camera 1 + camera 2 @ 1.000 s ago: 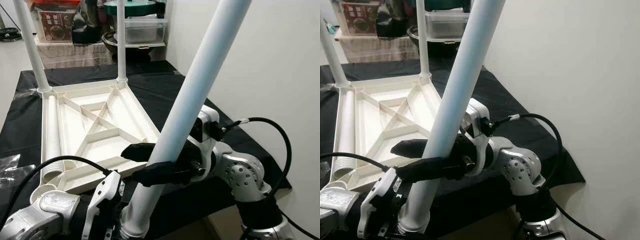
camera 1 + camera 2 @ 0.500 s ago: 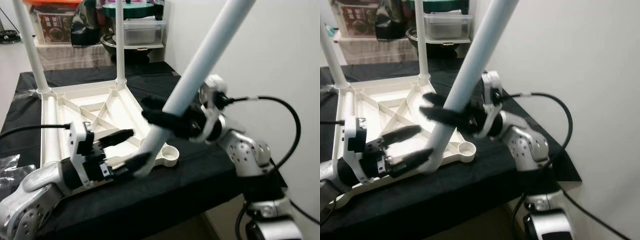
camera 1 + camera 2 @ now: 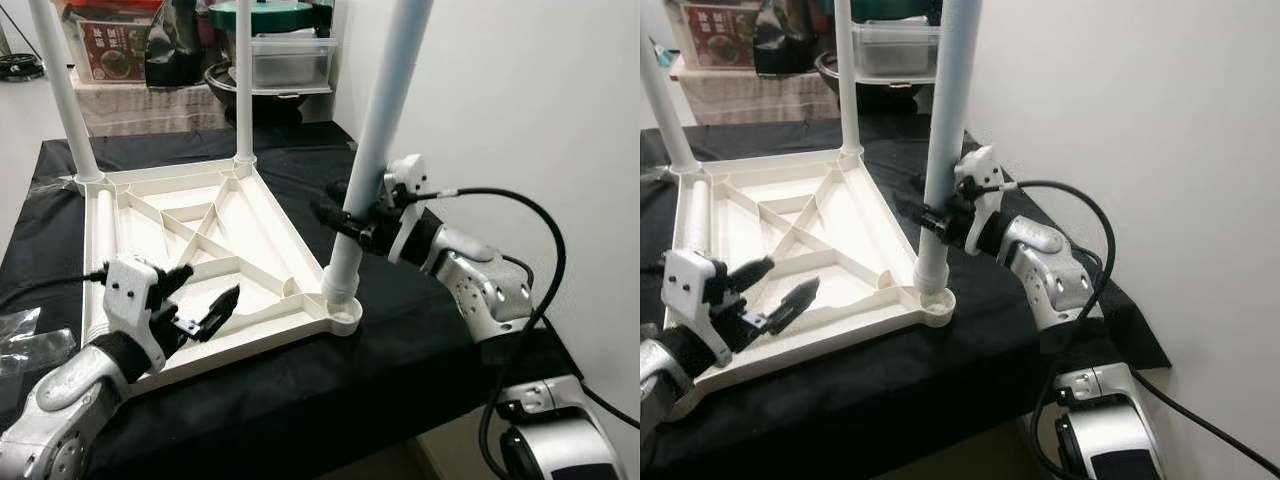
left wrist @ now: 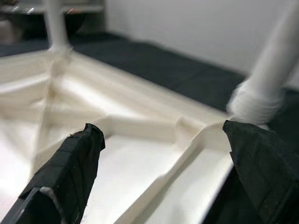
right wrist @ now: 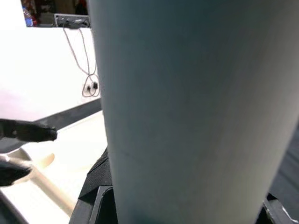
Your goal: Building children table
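Note:
A white ribbed tabletop (image 3: 195,250) lies upside down on a black-covered table. Two white legs (image 3: 62,90) stand upright in its far corners. A third white leg (image 3: 378,140) stands nearly upright with its lower end just above the near right corner socket (image 3: 343,303). My right gripper (image 3: 348,222) is shut on this leg a little above the socket. My left gripper (image 3: 200,297) is open, hovering over the near edge of the tabletop with nothing between its fingers (image 4: 70,163). A loose white leg (image 3: 100,260) lies along the tabletop's left side.
The black cloth (image 3: 420,330) covers the table up to its near and right edges. A white wall (image 3: 530,120) rises at the right. Shelves with boxes and containers (image 3: 270,55) stand behind the table. A clear plastic bag (image 3: 25,340) lies at the near left.
My right gripper has swung the third leg from tilted to nearly upright and brought its lower end over the corner socket. My left gripper has let go and drawn back leftwards.

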`<state>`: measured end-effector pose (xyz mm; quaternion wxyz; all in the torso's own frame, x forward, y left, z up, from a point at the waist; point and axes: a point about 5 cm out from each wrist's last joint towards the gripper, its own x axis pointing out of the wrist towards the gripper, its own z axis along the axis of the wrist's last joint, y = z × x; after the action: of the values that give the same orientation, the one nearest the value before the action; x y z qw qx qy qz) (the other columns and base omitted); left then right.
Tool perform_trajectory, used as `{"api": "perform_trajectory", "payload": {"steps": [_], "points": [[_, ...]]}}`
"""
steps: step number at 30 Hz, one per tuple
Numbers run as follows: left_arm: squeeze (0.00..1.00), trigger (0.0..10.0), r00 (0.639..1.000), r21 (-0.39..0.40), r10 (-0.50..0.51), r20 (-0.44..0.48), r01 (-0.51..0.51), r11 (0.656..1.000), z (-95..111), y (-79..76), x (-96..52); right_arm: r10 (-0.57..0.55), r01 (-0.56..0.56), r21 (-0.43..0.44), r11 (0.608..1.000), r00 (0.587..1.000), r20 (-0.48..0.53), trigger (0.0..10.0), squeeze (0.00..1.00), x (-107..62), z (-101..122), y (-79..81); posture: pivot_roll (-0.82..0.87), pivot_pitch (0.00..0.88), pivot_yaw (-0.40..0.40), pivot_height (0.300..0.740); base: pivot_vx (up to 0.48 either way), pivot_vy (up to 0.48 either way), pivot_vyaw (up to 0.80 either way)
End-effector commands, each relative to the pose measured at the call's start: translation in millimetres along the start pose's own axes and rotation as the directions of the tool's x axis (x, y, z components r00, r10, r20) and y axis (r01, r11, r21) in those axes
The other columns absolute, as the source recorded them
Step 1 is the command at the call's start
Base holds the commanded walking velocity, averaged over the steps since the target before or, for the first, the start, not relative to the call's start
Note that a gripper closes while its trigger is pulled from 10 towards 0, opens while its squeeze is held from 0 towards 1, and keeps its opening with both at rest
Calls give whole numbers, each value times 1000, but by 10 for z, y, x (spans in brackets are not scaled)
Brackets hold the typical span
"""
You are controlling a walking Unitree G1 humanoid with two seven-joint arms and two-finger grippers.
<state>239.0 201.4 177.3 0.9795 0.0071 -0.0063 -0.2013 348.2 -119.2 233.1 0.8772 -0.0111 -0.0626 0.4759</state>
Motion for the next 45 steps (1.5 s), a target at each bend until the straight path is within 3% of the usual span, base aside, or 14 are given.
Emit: {"api": "perform_trajectory", "payload": {"steps": [1, 8, 13, 17, 23, 32, 42, 45], "points": [[0, 10000, 1000, 10, 8, -28, -8, 1000, -65, -11, -1, 49, -48, -36, 998, 999, 20, 0, 0, -50, 22, 17, 59, 0, -101, 740, 0, 0, 0], [0, 10000, 1000, 3, 17, -22, -17, 1000, -90, -40, 7, 128, -127, -45, 991, 991, 31, 0, 0, -50, -48, 86, 62, 0, -101, 740, 0, 0, 0], [0, 10000, 999, 2, 25, -20, -25, 1000, -110, -60, 5, 186, -186, -64, 980, 983, -16, 0, 0, -23, -216, 126, 71, 0, -110, 740, 0, 0, 0], [0, 10000, 999, -4, 38, -15, -38, 999, -124, -76, -2, 145, -153, -73, 985, 984, -107, 0, 0, -55, -358, -60, 82, 0, -122, 740, 0, 0, 0], [0, 10000, 1000, -14, 27, -8, -27, 1000, -130, -98, -4, 112, -124, -86, 989, 985, -131, 0, 0, -117, -333, -211, 79, 0, -123, 740, 0, 0, 0], [0, 10000, 1000, -22, 13, -9, -13, 1000, -148, -130, 4, 181, -191, -75, 979, 976, -122, 0, 0, -153, -284, -255, 74, 0, -125, 740, 0, 0, 0], [0, 10000, 1000, -26, 10, -9, -10, 1000, -156, -137, 26, 234, -253, -116, 960, 960, -156, 0, 0, -39, -363, -161, 71, 0, -120, 740, 0, 0, 0], [0, 10000, 1000, -28, 3, -9, -3, 1000, -156, -141, 42, 295, -323, -125, 938, 934, -201, 0, 0, 25, -407, -95, 69, 0, -118, 740, 0, 0, 0]]}}
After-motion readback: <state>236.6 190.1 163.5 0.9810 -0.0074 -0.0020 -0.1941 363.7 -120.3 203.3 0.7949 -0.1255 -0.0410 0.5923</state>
